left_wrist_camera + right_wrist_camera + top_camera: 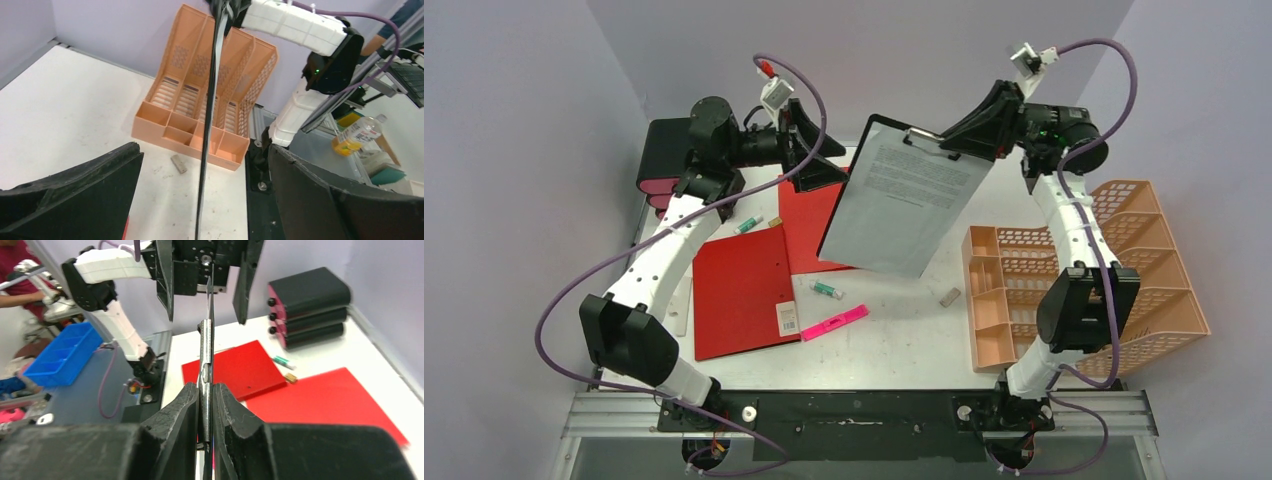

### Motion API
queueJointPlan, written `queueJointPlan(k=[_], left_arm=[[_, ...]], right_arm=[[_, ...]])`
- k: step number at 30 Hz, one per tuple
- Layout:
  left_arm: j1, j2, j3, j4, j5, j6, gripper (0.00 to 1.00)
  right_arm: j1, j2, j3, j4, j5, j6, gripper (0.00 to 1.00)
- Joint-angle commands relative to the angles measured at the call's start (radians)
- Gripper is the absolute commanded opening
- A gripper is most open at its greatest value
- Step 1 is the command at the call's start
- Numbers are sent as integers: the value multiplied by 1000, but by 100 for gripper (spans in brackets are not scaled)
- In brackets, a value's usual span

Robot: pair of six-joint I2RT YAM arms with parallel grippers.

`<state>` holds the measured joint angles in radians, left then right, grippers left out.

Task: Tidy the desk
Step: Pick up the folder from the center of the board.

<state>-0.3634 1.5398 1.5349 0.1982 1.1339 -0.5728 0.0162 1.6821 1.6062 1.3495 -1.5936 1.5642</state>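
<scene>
Pinching clipboard (904,195) at clip end with right gripper (205,395), pressed tight on the board, mid-air. Spread wide on left gripper (202,150), straddling the far edge, apparently no contact. Back left straight out before swinging, no clipping that edge. Then carry upright to rack (1124,270) and slide into a rear slot, clear of dividers. Below: desk (904,340), white, scuffed, littered with red folders (739,285), pink marker (834,323), green pen (827,290). Drawer box (664,150) at far left corner. Plain walls around.

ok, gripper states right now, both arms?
left gripper: open, one finger on each side of the clipboard, not gripping it.
right gripper: closed on the clipboard, holding it up above the desk.
</scene>
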Motion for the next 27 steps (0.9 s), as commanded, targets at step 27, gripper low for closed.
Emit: queueJointPlan(k=[27], left_arm=[[166,-345,-323,-375,-383,442,96]], right_arm=[[-825,-382,-4,-319,-25,-458,5]])
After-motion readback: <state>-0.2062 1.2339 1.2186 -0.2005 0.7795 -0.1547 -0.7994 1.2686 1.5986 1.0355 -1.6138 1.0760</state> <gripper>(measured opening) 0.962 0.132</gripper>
